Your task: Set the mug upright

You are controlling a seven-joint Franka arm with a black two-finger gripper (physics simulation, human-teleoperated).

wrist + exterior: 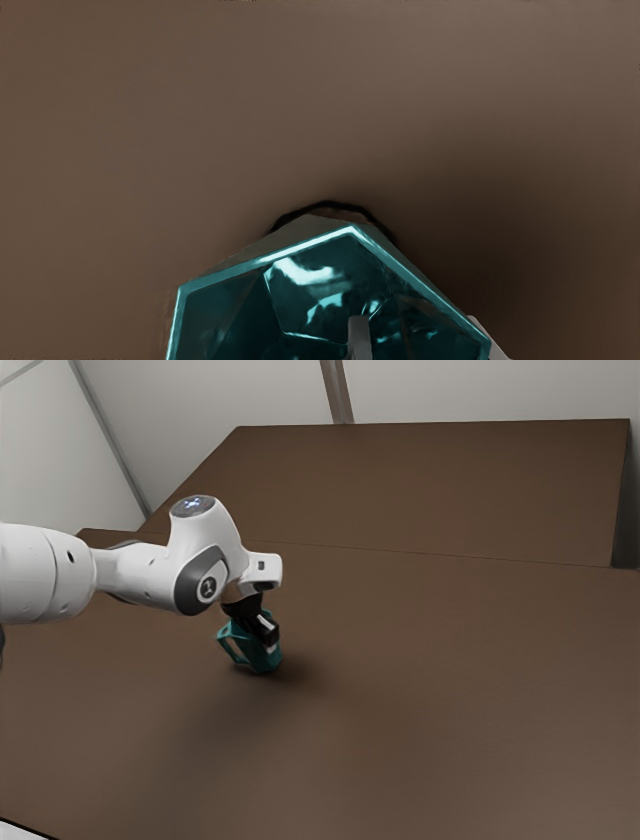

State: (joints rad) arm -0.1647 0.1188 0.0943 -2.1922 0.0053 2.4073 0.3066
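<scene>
The teal faceted mug (pixel 256 651) leans in the exterior view, its mouth up toward the hand and its handle toward the exterior view's left. My gripper (pixel 269 640) is shut on the mug's wall. In the wrist view I look down into the open mouth of the mug (pixel 320 300). One finger of my gripper (pixel 425 337) reaches inside the mug, and the other is outside, partly hidden by the wall. The mug's base is close to the tabletop; whether it touches cannot be told.
The brown table (pixel 420 690) surrounds the mug, with a dark shadow beside it. A seam crosses the tabletop behind the arm, and pale walls stand beyond its far edge. The arm comes in from the exterior view's left.
</scene>
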